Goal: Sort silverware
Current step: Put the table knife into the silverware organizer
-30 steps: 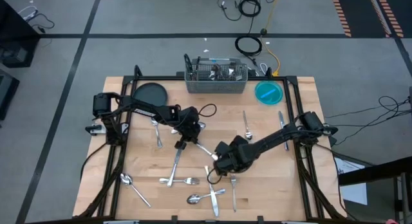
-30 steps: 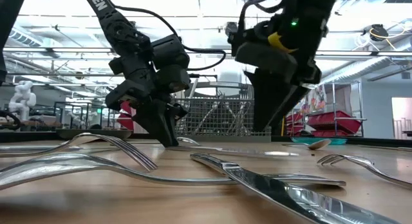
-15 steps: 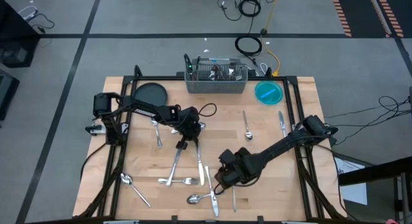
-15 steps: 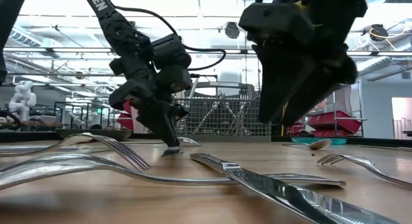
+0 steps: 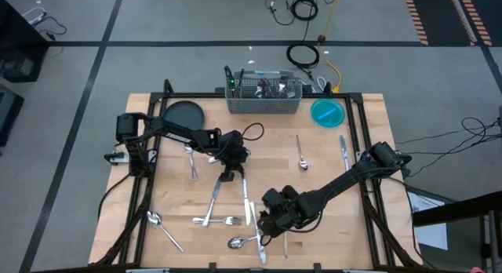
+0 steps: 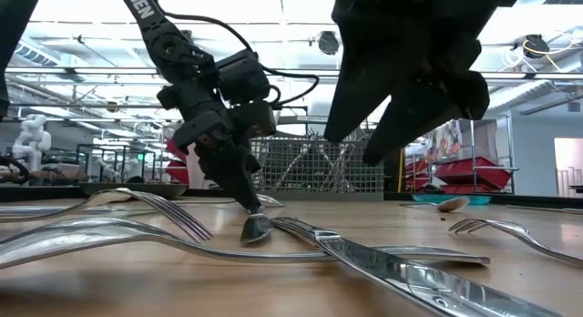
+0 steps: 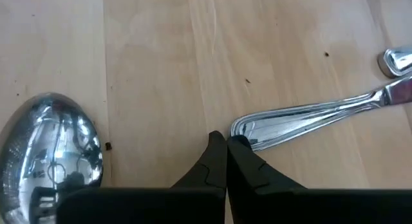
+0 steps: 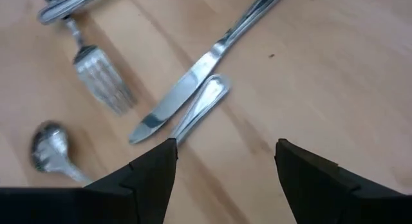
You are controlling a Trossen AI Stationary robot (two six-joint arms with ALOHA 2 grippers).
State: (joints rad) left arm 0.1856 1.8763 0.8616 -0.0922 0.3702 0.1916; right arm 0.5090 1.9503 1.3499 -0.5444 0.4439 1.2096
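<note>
The wooden table (image 5: 329, 187) has the silverware (image 5: 212, 204) strewn over its middle and near edge, with more pieces standing in the wire caddy (image 5: 263, 96) at the far side, well apart from where the arms are working. To my eye the step in hand is a pick-up, and doing it well means taking one piece alone: lift slowly, check that the pinch really has metal in it, and keep clear of the neighbours so nothing gets dragged. The left arm reaches in towards the table's middle, its wrist bent steeply down so the left gripper (image 5: 228, 177) touches the wood with its fingers pressed together. A slim handle (image 7: 309, 114) ends right against those tips, but I can't tell whether it is actually caught between them; a spoon bowl (image 7: 51, 150) lies just beside. The right arm stretches across to the near edge, where the right gripper (image 5: 267, 224) hangs spread wide above a table knife (image 8: 177, 105) and a fork (image 8: 103, 79), holding nothing.
</note>
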